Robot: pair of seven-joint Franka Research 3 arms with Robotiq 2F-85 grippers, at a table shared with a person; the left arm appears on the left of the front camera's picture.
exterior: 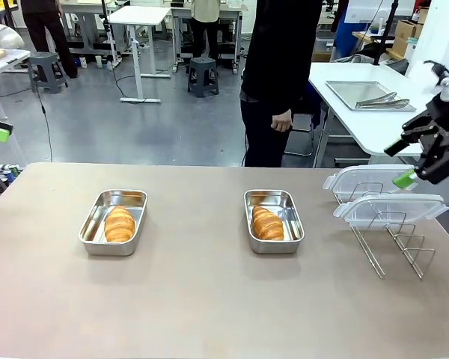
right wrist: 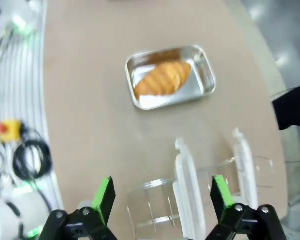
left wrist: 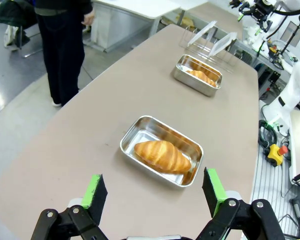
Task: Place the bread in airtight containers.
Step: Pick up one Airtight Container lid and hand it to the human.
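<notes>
- The left fingers (left wrist: 95, 192) are spread wide and nothing is held between them; they are kept up at the left side of the bench (exterior: 209, 307), apart from the left pan (exterior: 108, 249).
- The first croissant (exterior: 120, 224) is laid inside the left pan; the pan is uncovered.
- The right pan (exterior: 275, 247) is placed near the middle of the bench, well apart from the left one; the second croissant (exterior: 267, 224) is laid inside it; this pan is uncovered too.
- Two clear lids (exterior: 363, 182) are stood in a wire rack (exterior: 400, 250) at the right end of the bench, one behind the other.
- The right fingers (right wrist: 104, 200) are also spread wide and empty; in the right wrist view they are seen above the rack, with the lids below them; whether a lid is touched cannot be told.
- A person in dark clothes (exterior: 277, 67) is seen at the far side of the bench; one hand (exterior: 282, 120) is held at the hip.
</notes>
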